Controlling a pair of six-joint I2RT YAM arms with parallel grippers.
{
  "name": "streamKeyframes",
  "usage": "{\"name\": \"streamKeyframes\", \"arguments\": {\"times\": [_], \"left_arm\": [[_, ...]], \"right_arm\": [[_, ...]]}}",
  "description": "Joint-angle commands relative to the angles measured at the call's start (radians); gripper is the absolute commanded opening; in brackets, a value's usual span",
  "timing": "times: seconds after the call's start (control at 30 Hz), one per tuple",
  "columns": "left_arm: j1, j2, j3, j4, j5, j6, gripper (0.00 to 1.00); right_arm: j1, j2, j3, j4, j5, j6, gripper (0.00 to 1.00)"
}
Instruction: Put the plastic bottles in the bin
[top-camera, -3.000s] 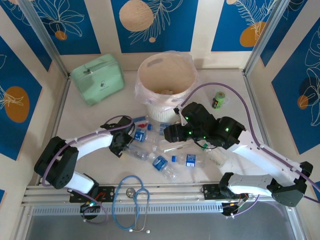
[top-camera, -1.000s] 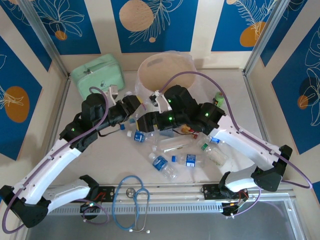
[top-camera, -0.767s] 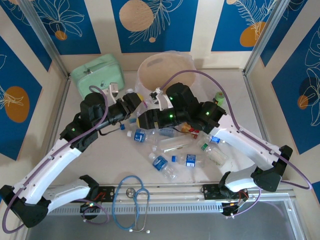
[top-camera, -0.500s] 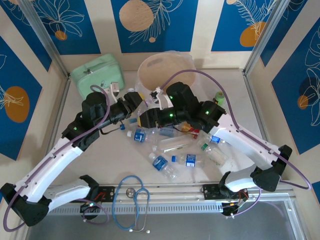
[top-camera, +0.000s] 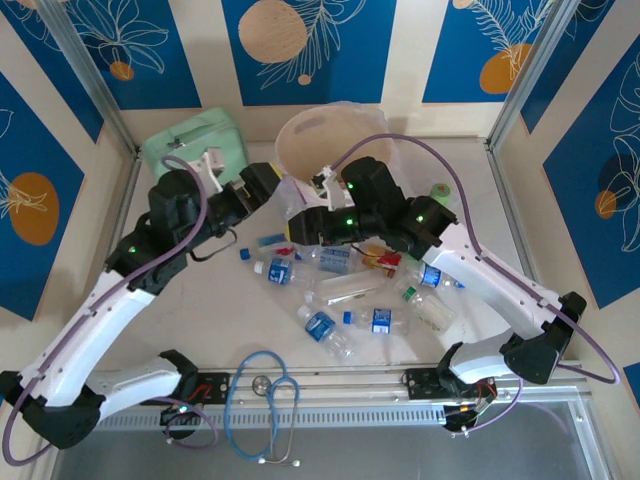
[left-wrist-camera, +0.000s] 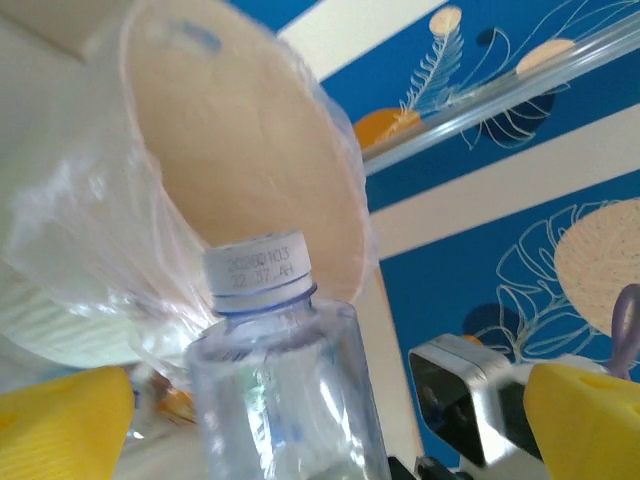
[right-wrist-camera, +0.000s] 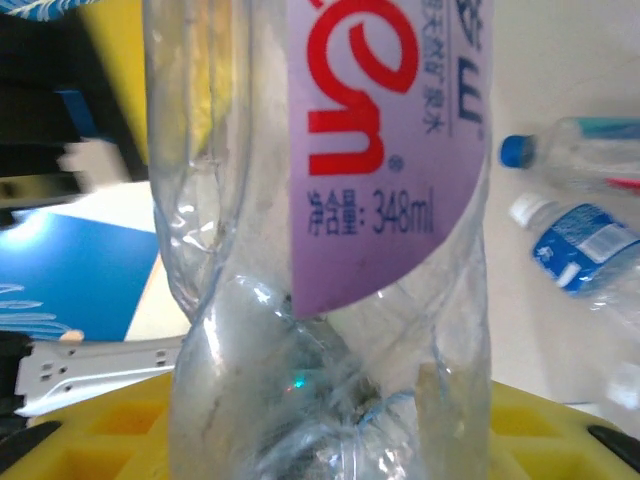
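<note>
I had just sprung my left gripper (top-camera: 262, 187) open at the left rim of the bin (top-camera: 322, 140). The white-capped bottle (left-wrist-camera: 280, 370) lay loose between its pads while my right gripper (top-camera: 303, 228) clamped that same red-lettered bottle (right-wrist-camera: 320, 250).

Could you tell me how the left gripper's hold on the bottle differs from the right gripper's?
At the left gripper, the white-capped bottle stands free between open jaws; at the right gripper, the same lilac-labelled bottle is clamped. Near the cap it looks smooth-walled, lower down crumpled. It is clear plastic.
</note>
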Motion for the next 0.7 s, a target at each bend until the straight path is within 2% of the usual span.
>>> {"name": "streamKeyframes", "arguments": {"times": [0.0, 0.1, 0.37, 0.67], "left_arm": [[0.012, -0.027, 0.069, -0.197, -0.132, 0.128, 1.00], [0.013, -0.049, 0.037, -0.260, -0.180, 0.140, 1.00], [0.013, -0.097, -0.120, -0.258, -0.168, 0.120, 1.00], [0.014, -0.091, -0.185, -0.303, -0.181, 0.168, 1.00]], "right_arm": [[-0.055, -0.024, 0.077, -0.063, 0.037, -0.045, 0.49], [-0.127, -0.006, 0.141, -0.094, 0.045, -0.072, 0.49], [-0.303, 0.140, 0.339, -0.139, 0.041, -0.145, 0.49], [-0.361, 0.338, 0.529, -0.191, 0.049, -0.210, 0.49]]}}
